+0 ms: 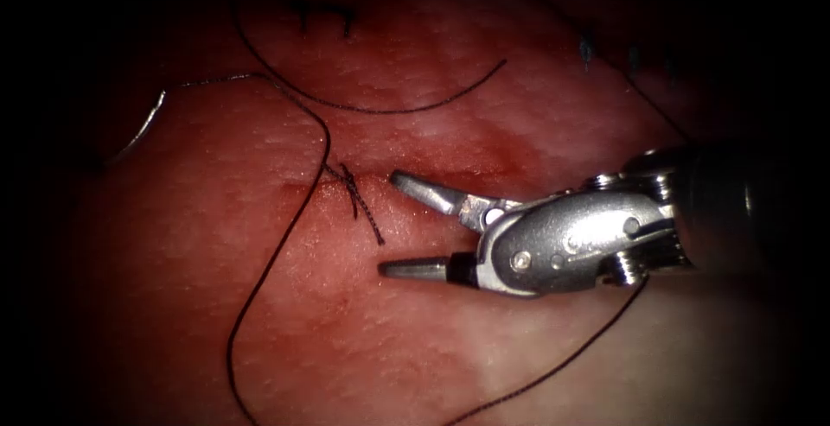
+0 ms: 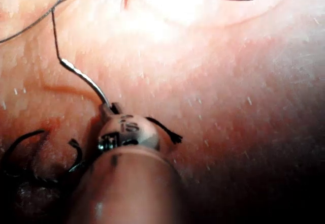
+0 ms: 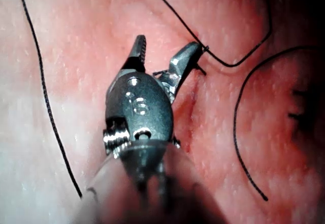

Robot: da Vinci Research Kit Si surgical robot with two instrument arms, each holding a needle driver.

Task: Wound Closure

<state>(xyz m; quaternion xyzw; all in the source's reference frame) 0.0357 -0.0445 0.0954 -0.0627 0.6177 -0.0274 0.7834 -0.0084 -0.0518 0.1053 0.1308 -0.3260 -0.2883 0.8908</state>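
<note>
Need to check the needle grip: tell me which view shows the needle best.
Left wrist view: the needle curves out of the left tool, gripped near one end, thread trailing. Endoscope view catches a dim arc at far left, off the tissue.

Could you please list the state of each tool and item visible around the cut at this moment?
Right arm's silver needle driver: jaws open, holding nothing, beside the knot.
Left arm's needle driver: jaws shut on the needle.
Curved steel needle: held at one end, out of the tissue.
Dark thread: slack, lying loose over the tissue.
Dark knot: tied on the cut.
Pink tissue: wet with red fluid.
</note>
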